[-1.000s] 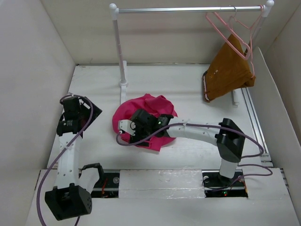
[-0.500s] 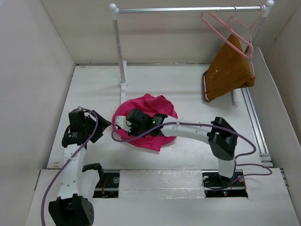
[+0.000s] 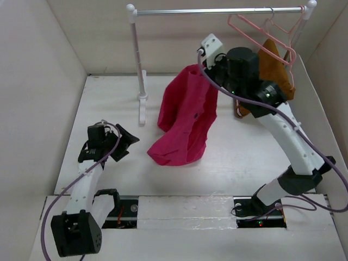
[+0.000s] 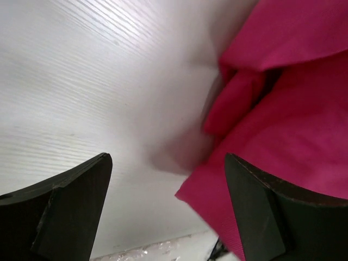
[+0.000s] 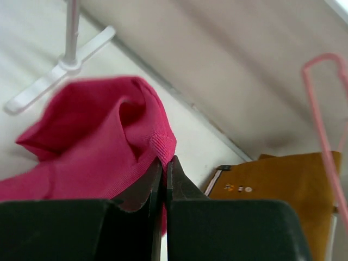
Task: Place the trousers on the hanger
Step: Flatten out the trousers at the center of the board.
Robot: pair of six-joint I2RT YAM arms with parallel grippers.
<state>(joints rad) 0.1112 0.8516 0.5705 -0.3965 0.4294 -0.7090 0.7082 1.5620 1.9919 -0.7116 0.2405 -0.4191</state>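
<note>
Right wrist: my right claw is clenched on a ribbed fold of the magenta trousers. The pale-pink hanger stands right of the claw, apart from it. A mustard-brown garment hangs just below.

Top external: the trousers hang long axis down from that claw. Whether the lower hem touches the white table, I cannot tell. The hanger hooks on the silver rail, up and right of my right claw. My right arm is nearer, the left well apart. Walls close in on three sides.

Left wrist: my left claw gapes, grasping nothing. The hem lies just beside its right finger.
</note>
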